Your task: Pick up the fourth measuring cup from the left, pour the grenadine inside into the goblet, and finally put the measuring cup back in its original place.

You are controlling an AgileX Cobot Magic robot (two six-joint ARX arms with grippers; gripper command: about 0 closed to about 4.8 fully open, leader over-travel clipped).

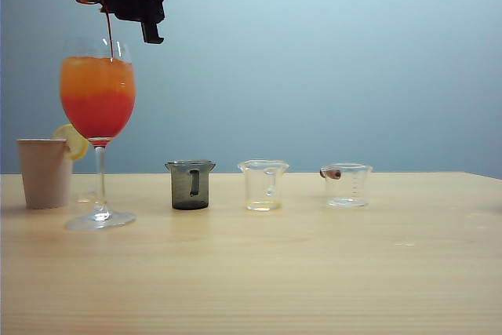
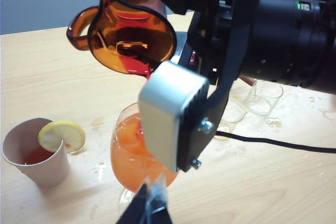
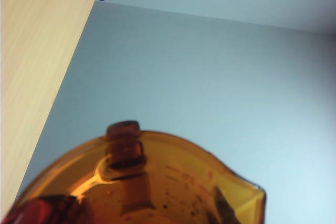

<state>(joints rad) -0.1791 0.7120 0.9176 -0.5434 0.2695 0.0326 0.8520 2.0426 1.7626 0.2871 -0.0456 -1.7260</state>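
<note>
My right gripper [image 2: 157, 35], clamped on the fourth measuring cup [image 2: 131, 38], pours the grenadine [image 1: 108, 33] into the goblet [image 1: 98, 100]; next, level it and return it, my left gripper [image 2: 149, 208] idle, jaws shut

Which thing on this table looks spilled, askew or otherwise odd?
Wet splashes and droplets lie on the light wooden table near the clear measuring cups. The right gripper tilts the amber translucent measuring cup, pouring red grenadine into the tall stemmed goblet. The left gripper waits nearby.
</note>
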